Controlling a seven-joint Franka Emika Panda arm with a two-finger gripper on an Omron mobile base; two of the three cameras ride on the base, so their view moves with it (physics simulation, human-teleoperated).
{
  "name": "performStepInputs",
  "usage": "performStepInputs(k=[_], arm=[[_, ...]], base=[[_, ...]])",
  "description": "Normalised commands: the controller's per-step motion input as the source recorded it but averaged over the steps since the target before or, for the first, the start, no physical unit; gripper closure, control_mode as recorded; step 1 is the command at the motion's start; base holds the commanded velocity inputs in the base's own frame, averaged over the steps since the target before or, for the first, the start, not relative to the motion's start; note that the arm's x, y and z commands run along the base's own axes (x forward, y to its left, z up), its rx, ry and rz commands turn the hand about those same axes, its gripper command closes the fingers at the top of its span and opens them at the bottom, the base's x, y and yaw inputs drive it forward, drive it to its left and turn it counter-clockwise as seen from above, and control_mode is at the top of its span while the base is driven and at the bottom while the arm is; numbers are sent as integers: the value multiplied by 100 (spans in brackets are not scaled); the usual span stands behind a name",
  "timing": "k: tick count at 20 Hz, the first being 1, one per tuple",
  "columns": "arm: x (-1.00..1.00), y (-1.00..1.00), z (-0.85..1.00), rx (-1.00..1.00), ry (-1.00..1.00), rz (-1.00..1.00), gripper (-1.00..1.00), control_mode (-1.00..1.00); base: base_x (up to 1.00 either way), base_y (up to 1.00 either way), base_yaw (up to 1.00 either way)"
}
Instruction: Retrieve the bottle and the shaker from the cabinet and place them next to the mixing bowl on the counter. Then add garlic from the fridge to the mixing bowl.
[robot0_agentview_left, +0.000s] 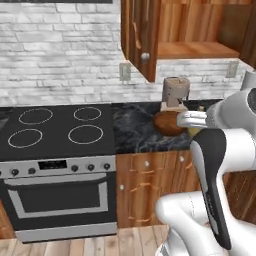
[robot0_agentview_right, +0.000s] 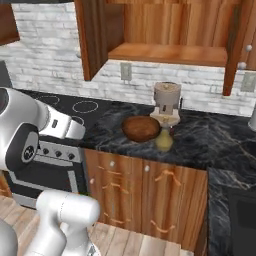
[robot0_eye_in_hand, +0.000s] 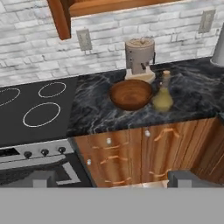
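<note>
While you look down the hand view, the gripper (robot0_eye_in_hand: 112, 180) sits low in frame with both finger tips spread wide apart, nothing between them, well back from the counter (robot0_eye_in_hand: 192, 94). Your mixing bowl (robot0_eye_in_hand: 130, 94) stands on the dark marble, right of the stove (robot0_eye_in_hand: 37, 109). Bottle (robot0_eye_in_hand: 162, 97) is upright on the counter just beside the bowl's right rim; can't tell if they touch. Behind both, against the brick wall, stands a coffee grinder (robot0_eye_in_hand: 140, 57). From the right base view you get the same layout: bowl (robot0_agentview_right: 140, 128), bottle (robot0_agentview_right: 164, 138) in front of the grinder (robot0_agentview_right: 166, 103). Overhead cabinet (robot0_agentview_right: 170, 52) hangs open; its lit shelf looks bare. Can't make out the shaker.
</note>
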Motion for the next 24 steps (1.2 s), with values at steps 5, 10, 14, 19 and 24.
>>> performStepInputs(k=[5, 10, 14, 19, 24], arm=[[0, 0, 0, 0, 0, 0, -100, 100], [0, 0, 0, 0, 0, 0, -100, 100], [0, 0, 0, 0, 0, 0, -100, 100], [0, 0, 0, 0, 0, 0, -100, 100], [0, 0, 0, 0, 0, 0, -100, 100]], base=[[0, 25, 100], [50, 4, 92], [32, 30, 92], [48, 51, 52], [77, 79, 27]])
